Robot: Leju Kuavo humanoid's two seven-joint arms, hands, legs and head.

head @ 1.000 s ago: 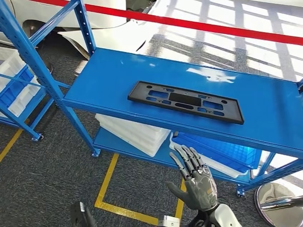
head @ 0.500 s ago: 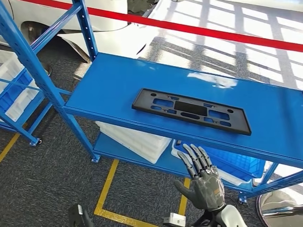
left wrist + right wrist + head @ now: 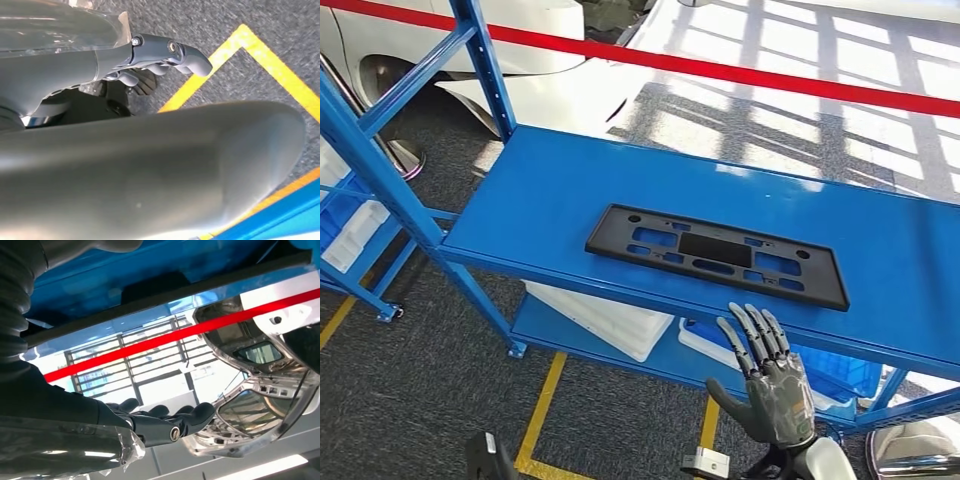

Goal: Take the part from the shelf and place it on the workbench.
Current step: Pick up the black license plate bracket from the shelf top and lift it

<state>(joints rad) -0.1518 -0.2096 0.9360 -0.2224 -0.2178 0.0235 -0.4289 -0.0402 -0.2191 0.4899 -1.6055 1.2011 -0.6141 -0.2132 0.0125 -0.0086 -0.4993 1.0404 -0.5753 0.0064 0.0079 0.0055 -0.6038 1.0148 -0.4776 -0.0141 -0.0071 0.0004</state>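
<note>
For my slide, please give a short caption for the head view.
Robot's open right hand raised in front of the blue shelf, just below the black plastic part lying flat near the front edge.

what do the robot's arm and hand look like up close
The right robot hand has a grey metallic palm shell, slim dark segmented fingers and a thick dark thumb, on a glossy silver-white forearm. The left robot hand shows dark grey fingers with small round screws.
</note>
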